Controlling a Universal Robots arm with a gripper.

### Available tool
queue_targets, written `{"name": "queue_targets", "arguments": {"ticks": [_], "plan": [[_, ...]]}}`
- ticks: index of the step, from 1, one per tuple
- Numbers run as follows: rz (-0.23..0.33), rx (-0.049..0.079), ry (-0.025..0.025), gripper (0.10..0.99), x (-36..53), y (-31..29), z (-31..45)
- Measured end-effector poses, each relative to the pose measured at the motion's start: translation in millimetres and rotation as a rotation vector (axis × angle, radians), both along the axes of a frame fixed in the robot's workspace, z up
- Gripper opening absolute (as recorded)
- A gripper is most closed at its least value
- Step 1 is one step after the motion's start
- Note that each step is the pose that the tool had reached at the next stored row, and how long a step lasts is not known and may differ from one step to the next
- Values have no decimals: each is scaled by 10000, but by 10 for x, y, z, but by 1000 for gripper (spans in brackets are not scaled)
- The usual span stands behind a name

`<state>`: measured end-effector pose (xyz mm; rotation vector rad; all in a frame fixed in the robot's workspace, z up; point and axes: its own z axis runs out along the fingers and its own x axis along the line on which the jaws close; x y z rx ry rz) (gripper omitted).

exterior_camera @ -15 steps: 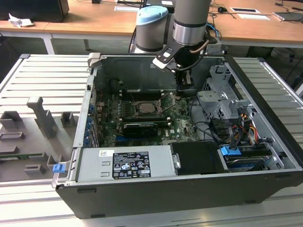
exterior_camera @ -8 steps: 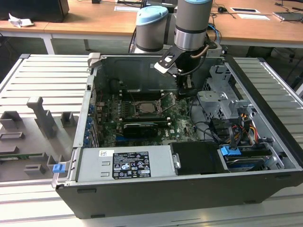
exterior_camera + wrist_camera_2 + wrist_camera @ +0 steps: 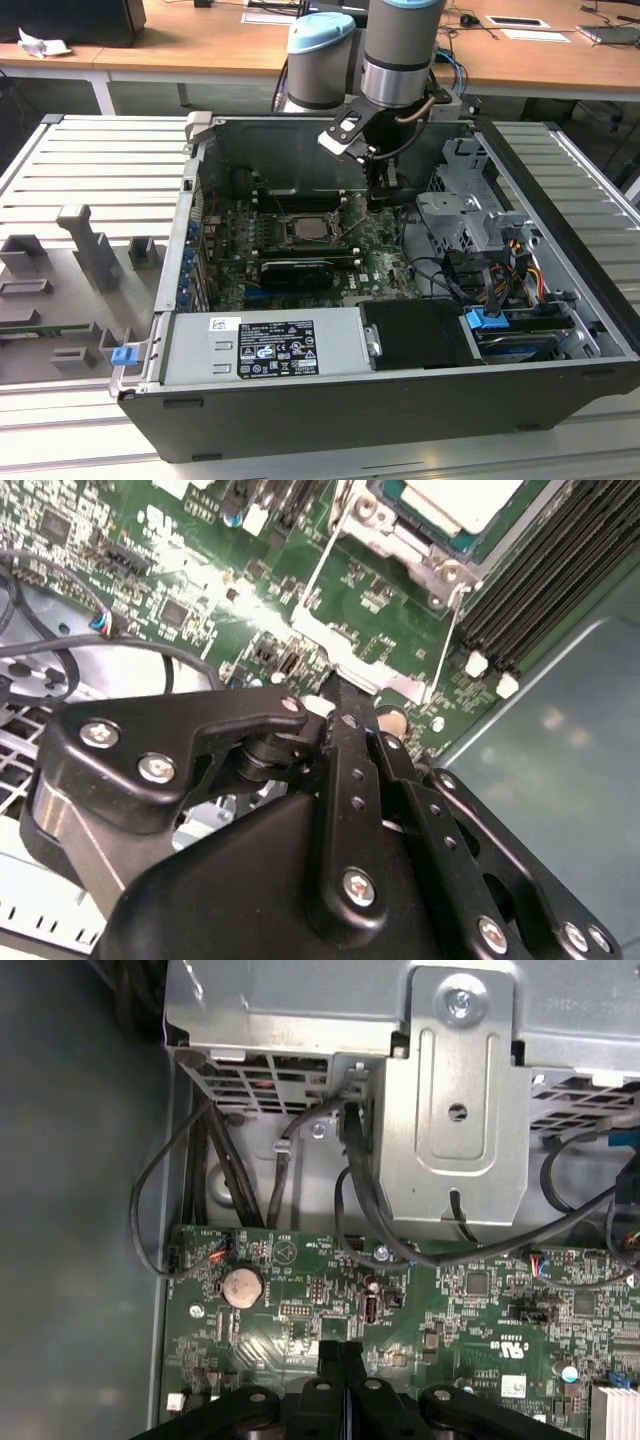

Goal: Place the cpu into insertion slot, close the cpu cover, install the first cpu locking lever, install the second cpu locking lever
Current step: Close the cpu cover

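- The cpu (image 3: 310, 231) lies in the slot (image 3: 291, 241), on the exterior view's left of the tool. I judge it light, stiff and fragile, so hold it by the edges.
- The second wrist view shows the cover (image 3: 425, 562) framing it and a wire lever (image 3: 318, 565). The first wrist view shows cables (image 3: 352, 1185) instead.
- The tool (image 3: 380, 193) hangs over the board (image 3: 378, 243), clenched, with nothing seen between its fingers.

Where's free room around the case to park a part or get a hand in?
Free: the slatted table between the fixture tray and its far edge, and its strip on the exterior view's right of the case. Crowded inside: gripper beside the insertion slot, hemmed by drive cage and cables.
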<state>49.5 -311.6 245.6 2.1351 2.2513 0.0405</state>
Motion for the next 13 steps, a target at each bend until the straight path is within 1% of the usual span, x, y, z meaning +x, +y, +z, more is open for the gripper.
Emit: {"name": "queue_targets", "arguments": {"ticks": [13], "plan": [[1,1,0,106,-32,1,0]]}}
